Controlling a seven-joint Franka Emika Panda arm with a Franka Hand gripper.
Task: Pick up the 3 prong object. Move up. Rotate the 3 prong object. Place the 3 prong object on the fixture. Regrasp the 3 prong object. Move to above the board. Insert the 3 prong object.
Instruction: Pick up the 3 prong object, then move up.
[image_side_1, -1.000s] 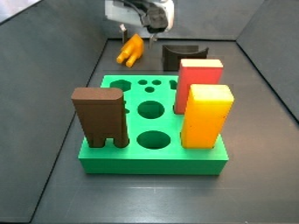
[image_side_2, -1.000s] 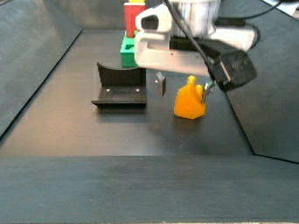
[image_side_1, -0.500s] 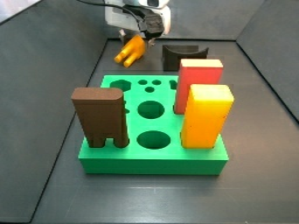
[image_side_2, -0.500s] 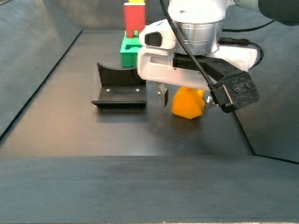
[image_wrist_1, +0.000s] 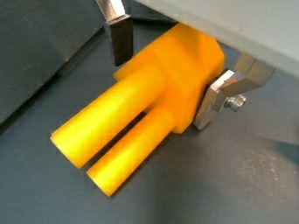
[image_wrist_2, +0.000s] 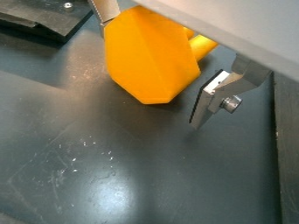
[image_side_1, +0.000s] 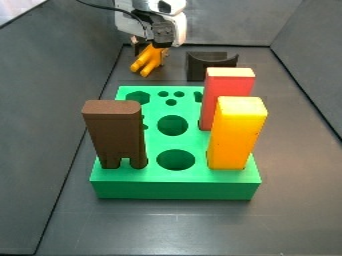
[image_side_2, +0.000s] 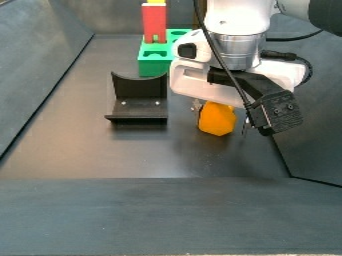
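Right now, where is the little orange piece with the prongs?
The 2 prong object sits between the pincer fingers on the dark floor, behind the board in one side view, in front of it in the other, and beside the fixture in both side views.

dark floor (image_side_1: 80, 220) bears the board (image_side_1: 174, 185) and fixture (image_side_2: 136, 104).

tool (image_wrist_1: 170, 66) fingers (image_wrist_1: 218, 98) flank the 2 prong object (image_wrist_1: 146, 105).
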